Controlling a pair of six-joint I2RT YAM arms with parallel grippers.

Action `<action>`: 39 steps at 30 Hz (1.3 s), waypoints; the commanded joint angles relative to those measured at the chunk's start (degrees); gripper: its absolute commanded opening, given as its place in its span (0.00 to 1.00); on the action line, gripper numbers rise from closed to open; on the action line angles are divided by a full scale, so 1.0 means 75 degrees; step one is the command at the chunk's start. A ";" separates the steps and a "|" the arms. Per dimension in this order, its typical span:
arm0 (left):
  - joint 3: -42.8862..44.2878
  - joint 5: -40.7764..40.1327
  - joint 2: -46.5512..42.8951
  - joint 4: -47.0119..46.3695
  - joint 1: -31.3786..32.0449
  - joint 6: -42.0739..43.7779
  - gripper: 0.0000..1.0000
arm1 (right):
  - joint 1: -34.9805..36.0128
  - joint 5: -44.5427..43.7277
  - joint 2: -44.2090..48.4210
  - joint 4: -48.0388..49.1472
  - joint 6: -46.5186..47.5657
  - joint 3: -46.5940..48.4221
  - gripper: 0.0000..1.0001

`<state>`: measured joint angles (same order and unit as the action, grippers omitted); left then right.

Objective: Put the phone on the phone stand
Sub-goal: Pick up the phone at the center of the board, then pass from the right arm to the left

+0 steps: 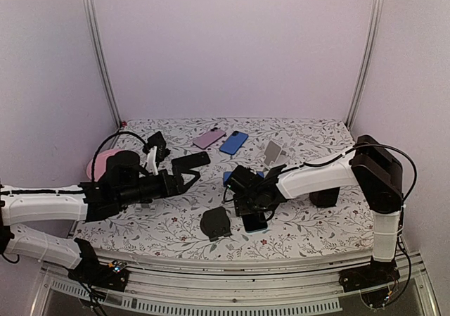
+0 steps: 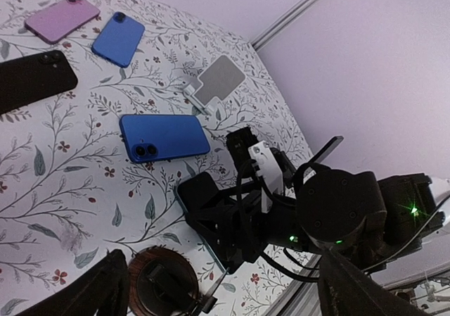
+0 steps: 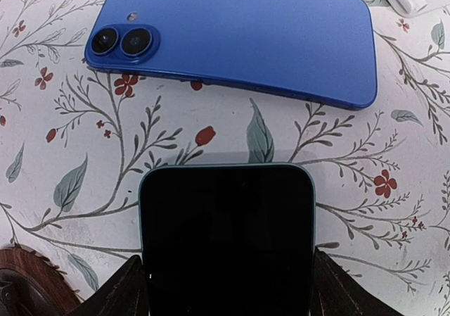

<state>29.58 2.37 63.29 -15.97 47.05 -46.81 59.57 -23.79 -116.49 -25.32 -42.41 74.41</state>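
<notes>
Right gripper (image 3: pixel 228 277) comes down over the teal-edged phone (image 3: pixel 226 231), which lies screen-up on the flowered cloth at the bottom centre of the wrist view. Its fingers (image 3: pixel 130 291) stand at the phone's two long edges. Whether the pads are actually pressing, I cannot tell from here. Left gripper (image 2: pixel 225 284) hangs wide with nothing in it.

The grey phone stand (image 1: pixel 273 152) sits up and right of centre in the overhead frame. To my eye the hold is near the middle of the phone's length. The blue phone (image 3: pixel 239 34) just above could get knocked.

No brand or writing is readable anywhere.
</notes>
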 commanded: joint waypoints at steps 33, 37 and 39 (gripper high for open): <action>0.2296 0.1890 0.4220 -0.1382 -0.0423 -0.0477 0.63 | 0.0588 -0.0223 0.2263 0.3408 0.2675 -0.1203 0.52; 0.2352 0.2031 0.4384 -0.1593 -0.0435 -0.0579 0.58 | 0.0622 -0.0204 0.2269 0.3412 0.2718 -0.1194 0.52; 0.2345 0.2120 0.4429 -0.1714 -0.0436 -0.0653 0.54 | 0.0646 -0.0209 0.2266 0.3403 0.2734 -0.1191 0.52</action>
<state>46.00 16.21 95.50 -25.32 44.47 -50.92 63.88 -24.86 -102.39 -2.92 -22.87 65.39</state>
